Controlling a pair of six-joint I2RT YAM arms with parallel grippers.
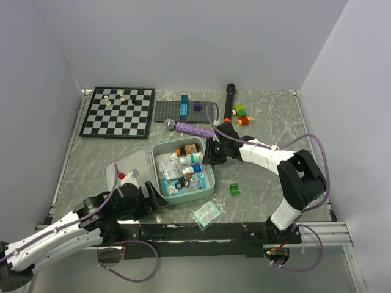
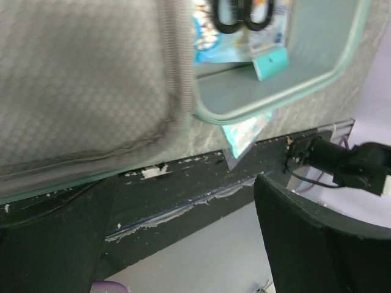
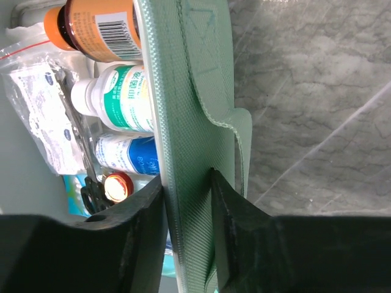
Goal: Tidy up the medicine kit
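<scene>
The right gripper [image 3: 186, 183] pinched the medicine kit's [image 3: 183, 91] right wall, with open table [image 3: 305, 91] just outside. The left gripper [image 2: 183, 238] gaped empty at the kit's near edge, one of its fingers [image 2: 49, 244] only a dark blur.

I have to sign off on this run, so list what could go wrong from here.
1. The right tool is clamped on the medicine kit at its side wall. A pull or lift might tilt the kit and roll the white bottle out.
2. A clear packet lies outside the kit, near the front edge of the table. It may get left out or nudged off.
</scene>
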